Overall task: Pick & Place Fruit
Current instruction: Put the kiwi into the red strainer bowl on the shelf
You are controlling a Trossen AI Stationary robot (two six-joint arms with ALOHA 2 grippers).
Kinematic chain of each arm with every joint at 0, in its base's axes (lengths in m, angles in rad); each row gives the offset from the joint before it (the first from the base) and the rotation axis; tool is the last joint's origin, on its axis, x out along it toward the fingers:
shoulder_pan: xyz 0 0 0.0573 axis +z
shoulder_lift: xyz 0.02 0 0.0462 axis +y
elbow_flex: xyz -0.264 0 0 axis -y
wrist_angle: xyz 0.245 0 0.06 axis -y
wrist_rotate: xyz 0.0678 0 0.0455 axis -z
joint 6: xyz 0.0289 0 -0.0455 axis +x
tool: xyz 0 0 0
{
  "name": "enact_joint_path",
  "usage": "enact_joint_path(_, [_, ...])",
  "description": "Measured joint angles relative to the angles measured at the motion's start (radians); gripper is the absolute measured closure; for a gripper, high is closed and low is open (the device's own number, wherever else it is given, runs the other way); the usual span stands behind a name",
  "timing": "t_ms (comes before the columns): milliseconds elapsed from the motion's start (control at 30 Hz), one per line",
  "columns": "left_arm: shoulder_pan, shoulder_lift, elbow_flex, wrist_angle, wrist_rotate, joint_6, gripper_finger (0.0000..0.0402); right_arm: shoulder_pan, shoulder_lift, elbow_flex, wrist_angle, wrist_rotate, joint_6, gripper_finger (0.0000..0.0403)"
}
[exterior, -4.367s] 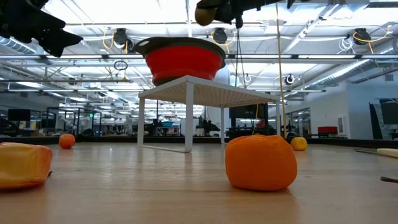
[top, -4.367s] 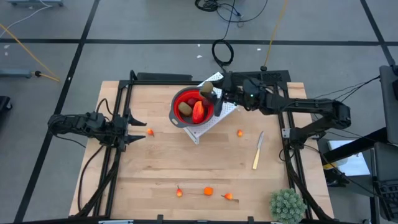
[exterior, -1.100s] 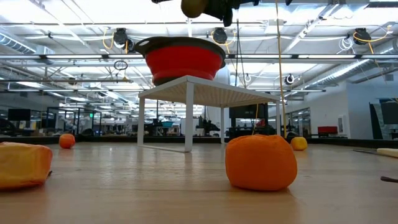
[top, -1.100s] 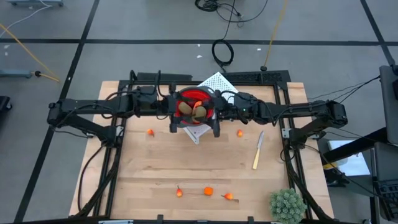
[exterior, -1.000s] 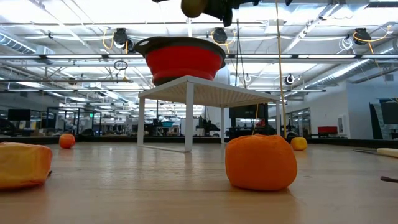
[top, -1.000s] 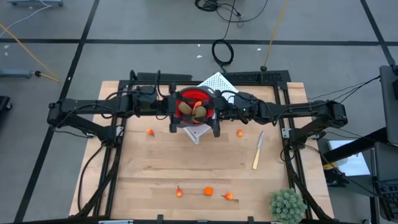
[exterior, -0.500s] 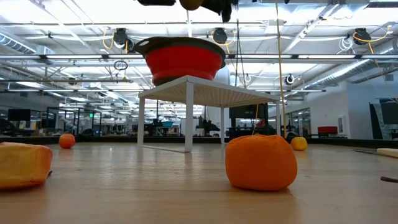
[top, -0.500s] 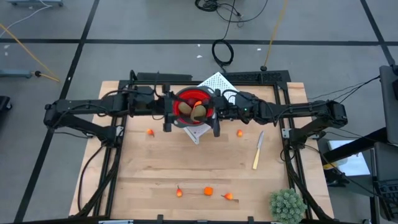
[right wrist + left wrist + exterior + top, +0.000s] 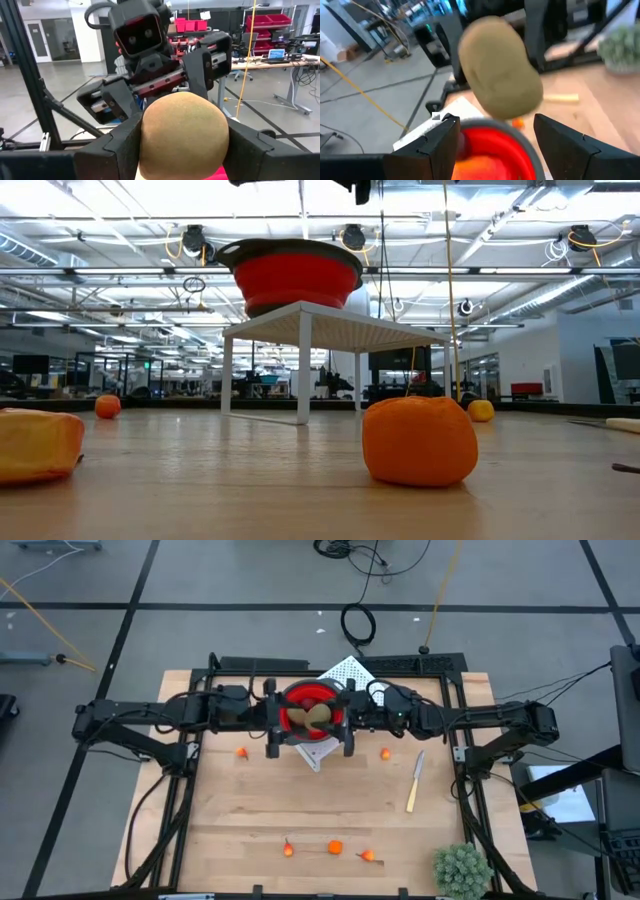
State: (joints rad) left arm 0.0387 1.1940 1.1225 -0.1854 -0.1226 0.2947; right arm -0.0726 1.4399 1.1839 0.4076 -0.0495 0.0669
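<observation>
Grey floor (image 9: 80, 600) with dark lines; red storage bins (image 9: 267, 22); ceiling lights (image 9: 190, 238).

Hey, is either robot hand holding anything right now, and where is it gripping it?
The right hand holds an olive-brown oval fruit by its two sides, above the red bowl. The left hand is open, facing it, holding nothing.

Left hand (image 9: 272, 718) open; right hand (image 9: 346, 720) clamped.

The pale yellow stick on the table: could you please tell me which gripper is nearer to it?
Right. The right gripper hangs over the red bowl, on the side toward the stick; the left gripper is across the bowl, farther away.
</observation>
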Motion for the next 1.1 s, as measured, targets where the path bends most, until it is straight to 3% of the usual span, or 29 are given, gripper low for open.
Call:
enact_joint_path(300, [0.0,0.053,0.0,0.046,0.003,-0.099,0.0149,0.006,0.0,-0.001,0.0,0.02,-0.003,0.019])
enact_joint_path(600, [0.0,0.08,0.001,0.126,0.087,-0.225,0.0149,0.047,0.0,-0.001,-0.005,0.083,-0.084,0.019])
enact_joint_path(1100, [-0.001,0.089,0.001,0.141,0.115,-0.268,0.0164,0.069,0.001,-0.002,-0.017,0.102,-0.08,0.019])
